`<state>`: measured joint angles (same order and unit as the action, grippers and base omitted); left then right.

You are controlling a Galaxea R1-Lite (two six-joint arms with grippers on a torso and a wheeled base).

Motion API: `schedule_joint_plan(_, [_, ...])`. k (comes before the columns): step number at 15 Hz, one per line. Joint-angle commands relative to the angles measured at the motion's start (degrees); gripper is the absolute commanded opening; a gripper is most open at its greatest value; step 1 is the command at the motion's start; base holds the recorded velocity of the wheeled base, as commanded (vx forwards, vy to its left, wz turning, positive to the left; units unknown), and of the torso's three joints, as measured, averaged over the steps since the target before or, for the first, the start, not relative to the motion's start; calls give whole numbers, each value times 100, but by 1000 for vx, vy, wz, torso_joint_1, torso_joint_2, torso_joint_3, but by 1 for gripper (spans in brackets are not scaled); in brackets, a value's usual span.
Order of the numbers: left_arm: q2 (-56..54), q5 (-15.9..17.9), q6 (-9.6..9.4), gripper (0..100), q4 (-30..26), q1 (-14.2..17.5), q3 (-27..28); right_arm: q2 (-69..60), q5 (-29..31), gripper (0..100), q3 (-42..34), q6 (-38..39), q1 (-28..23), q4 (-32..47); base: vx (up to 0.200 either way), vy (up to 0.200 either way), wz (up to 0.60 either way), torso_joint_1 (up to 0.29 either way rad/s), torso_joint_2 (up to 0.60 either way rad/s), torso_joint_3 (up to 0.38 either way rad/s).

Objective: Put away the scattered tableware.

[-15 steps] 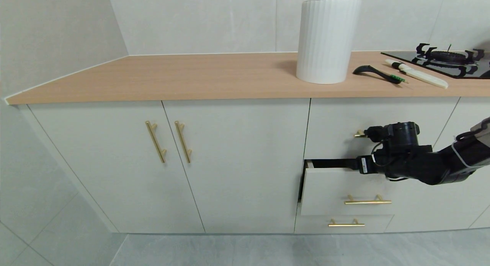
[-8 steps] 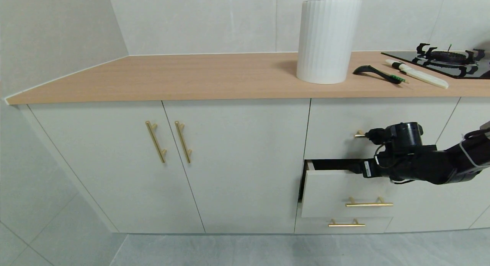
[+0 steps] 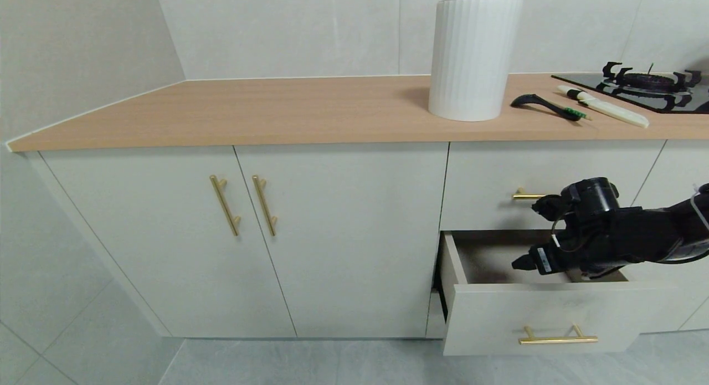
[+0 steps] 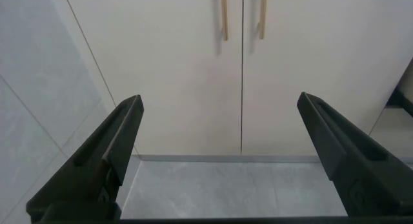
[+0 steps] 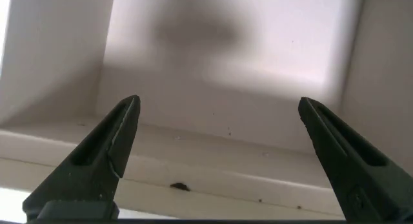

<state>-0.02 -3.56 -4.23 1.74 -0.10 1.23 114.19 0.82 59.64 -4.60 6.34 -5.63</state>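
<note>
On the wooden counter (image 3: 277, 111) lie a black scoop with a green-tipped handle (image 3: 545, 106) and a white knife (image 3: 604, 106), right of a tall white ribbed canister (image 3: 473, 58). Below them, the middle drawer (image 3: 498, 318) stands pulled out, and what I see of its inside (image 5: 226, 62) is bare. My right gripper (image 3: 523, 262) sits inside the drawer just behind its front panel, fingers (image 5: 103, 159) wide apart and open, holding nothing. My left gripper (image 4: 219, 104) is open too, low down, facing the cabinet doors (image 4: 242, 69) and the floor.
A black gas hob (image 3: 648, 86) occupies the counter's far right. Two cabinet doors with gold bar handles (image 3: 243, 205) are left of the drawers. The top drawer with its gold handle (image 3: 526, 196) is shut. The open drawer juts out over the grey tiled floor (image 3: 304, 363).
The middle drawer has slid far out toward me, from a narrow gap to wide open. My right gripper came back with it, staying behind the front panel.
</note>
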Motion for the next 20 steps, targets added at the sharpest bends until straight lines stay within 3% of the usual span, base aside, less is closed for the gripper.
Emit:
schedule_joint_plan(1, [2,-4,1,100,1,1,0,-301,-3,100,-57,11,113,185,0,0,0,0,0,0])
schedule_joint_plan(7, [2,-4,1,100,1,1,0,-749,120,100,-1059,11,307,212,0,0,0,0,0,0])
schedule_joint_plan(20, [2,-4,1,100,1,1,0,-2973,129,100,-3635,20,315,220,0,0,0,0,0,0])
